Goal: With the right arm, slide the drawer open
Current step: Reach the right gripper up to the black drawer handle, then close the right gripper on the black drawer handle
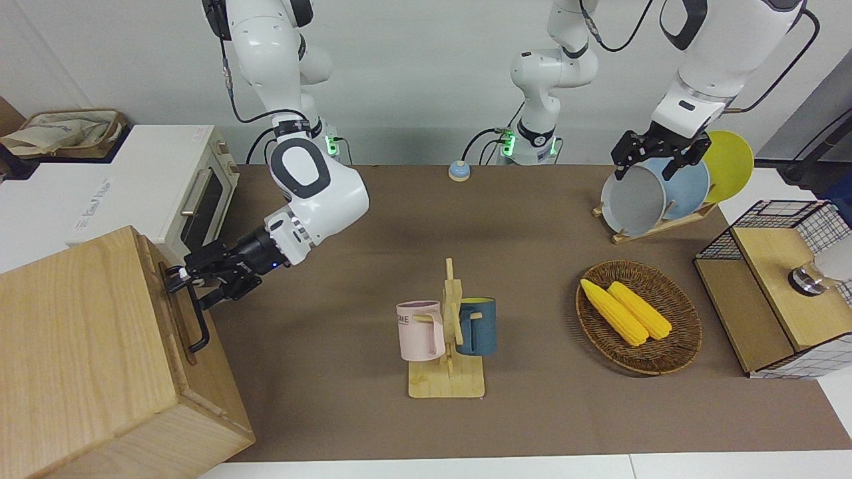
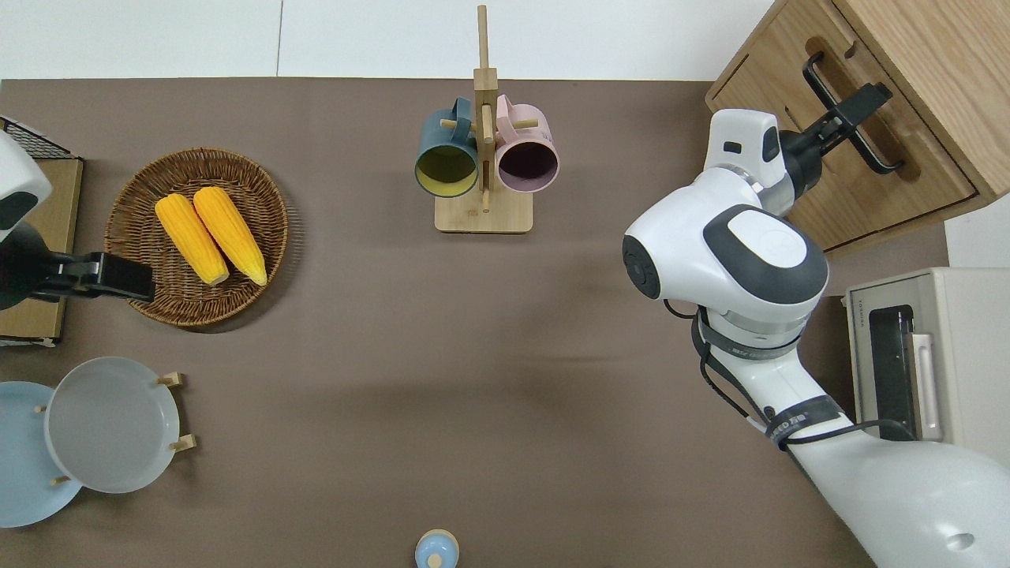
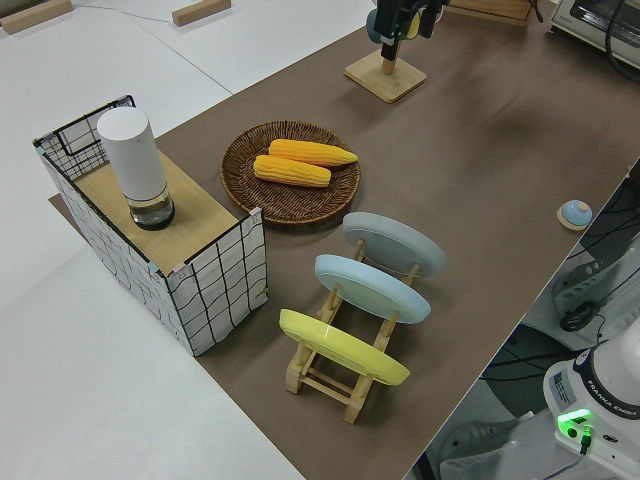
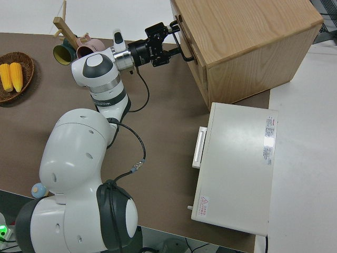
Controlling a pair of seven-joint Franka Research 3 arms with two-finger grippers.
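Drawer [image 1: 174, 313]: wide, shallow, light wood, set in the big wooden box [image 1: 80, 359] at the right arm's end of the surface [image 1: 373, 226]. It sits flush with the box front, not yet drawn out.

Handling, judged: rigid wood, likely light if empty; contents not visible. It should run straight on its guides and may bind if pulled off-axis. Only sensible hold is the black bar handle [image 2: 848, 110]: stiff metal, thin, smooth, so a slack grip could slip along it. The mid-bar would spread the pull evenly.

Right arm [image 2: 726, 260]: stretched low and nearly level toward the box front, wrist turned so the right tool [image 2: 860, 106] points straight at the drawer face. In the overhead view the tool is at the handle, its fingers [image 1: 178, 273] straddling the bar near the bar's middle; in the front view it meets the end of the bar nearer the robots. Whether the jaws have closed on the bar or merely bracket it, I cannot tell.

Left arm is parked.

Toaster oven [image 1: 156, 193] stands nearer the robots than the box, just beside it.
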